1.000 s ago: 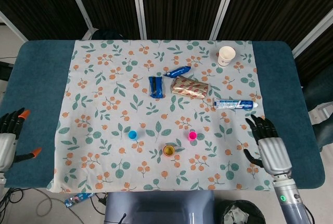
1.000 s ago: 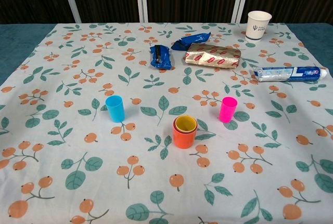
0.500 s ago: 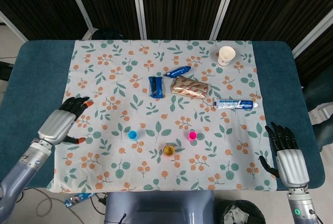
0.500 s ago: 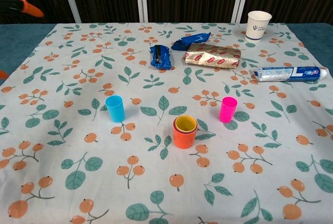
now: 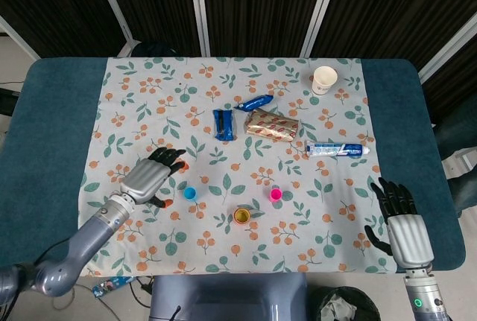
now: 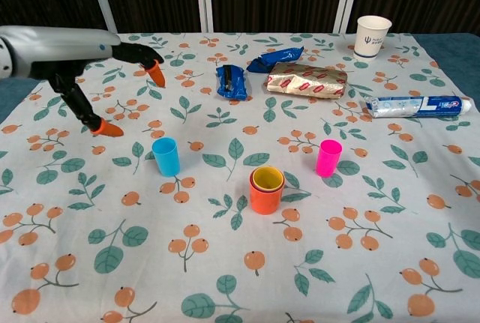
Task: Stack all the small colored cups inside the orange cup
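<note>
The orange cup (image 6: 266,195) (image 5: 242,217) stands near the table's front middle with a yellow cup (image 6: 268,179) nested inside it. A blue cup (image 6: 166,157) (image 5: 189,193) stands upright to its left, and a pink cup (image 6: 328,157) (image 5: 276,194) to its right. My left hand (image 5: 152,176) (image 6: 90,57) hovers just left of and above the blue cup, fingers spread, holding nothing. My right hand (image 5: 402,224) is open at the table's right front edge, away from the cups; the chest view does not show it.
Behind the cups lie two blue snack packets (image 5: 223,124) (image 5: 255,103), a foil-wrapped pack (image 5: 272,126) and a toothpaste tube (image 5: 337,149). A white paper cup (image 5: 324,80) stands at the back right. The floral cloth (image 5: 149,75) covers most of the blue table.
My left hand has swung in from the table's left edge to just beside the blue cup. My right hand drew back slightly toward the front edge. The cups have not moved.
</note>
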Tool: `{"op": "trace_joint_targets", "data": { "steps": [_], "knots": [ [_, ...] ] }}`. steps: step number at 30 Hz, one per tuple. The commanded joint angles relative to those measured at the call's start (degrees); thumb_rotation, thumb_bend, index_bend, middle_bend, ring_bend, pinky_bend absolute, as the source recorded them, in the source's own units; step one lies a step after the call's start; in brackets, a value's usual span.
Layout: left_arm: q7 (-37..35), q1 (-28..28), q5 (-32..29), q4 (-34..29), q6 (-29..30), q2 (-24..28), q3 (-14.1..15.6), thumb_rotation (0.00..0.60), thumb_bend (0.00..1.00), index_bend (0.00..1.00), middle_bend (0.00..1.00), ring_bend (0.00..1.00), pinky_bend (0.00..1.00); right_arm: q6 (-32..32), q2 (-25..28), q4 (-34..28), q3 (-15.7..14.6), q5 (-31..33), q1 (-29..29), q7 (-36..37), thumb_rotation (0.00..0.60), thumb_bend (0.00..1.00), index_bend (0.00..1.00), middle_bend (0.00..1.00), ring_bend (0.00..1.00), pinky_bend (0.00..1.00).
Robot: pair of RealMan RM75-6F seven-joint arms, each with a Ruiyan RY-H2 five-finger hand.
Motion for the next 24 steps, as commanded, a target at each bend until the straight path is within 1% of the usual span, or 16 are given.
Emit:
{"op": "trace_joint_targets", "data": {
  "steps": [1,5,10,16,24],
  "knots": [
    [4.6,-3.0,-4.9,1.0,2.6,-4.3,1.4,0.600,0.22,0.26,0.00,0.00,0.02,-0.3,0.0,-0.1,0.3,-0.1,-0.3,0.2,0.600,0.38,0.02,0.00,0.00,0.07],
    [7.2,-4.7,-7.1,2.6,4.6,-7.6,2.2,0.600,0.24,0.27,0.00,0.00,0.02,-1.5,-0.2,0.3,0.9,0.1,-0.4,0.3,0.600,0.38,0.02,0.00,0.00,0.07],
    [8.9,-5.4,-8.1,4.1,6.9,-9.7,3.0,0.600,0.24,0.27,0.00,0.00,0.02,-2.3,-0.4,0.7,1.6,0.2,-0.7,0.5,0.600,0.38,0.02,0.00,0.00,0.07],
    [8.6,-6.1,-9.1,5.7,6.2,-10.6,4.0,0.600,0.24,0.28,0.00,0.00,0.02,-3.2,-0.6,0.8,2.4,0.4,-1.1,0.5,0.600,0.38,0.02,0.00,0.00,0.06],
    [6.5,-5.9,-7.6,7.2,5.9,-10.7,5.3,0.600,0.24,0.28,0.00,0.00,0.02,-3.5,-1.0,0.8,3.3,0.4,-1.7,-0.1,0.600,0.38,0.03,0.00,0.00,0.07]
  ]
}}
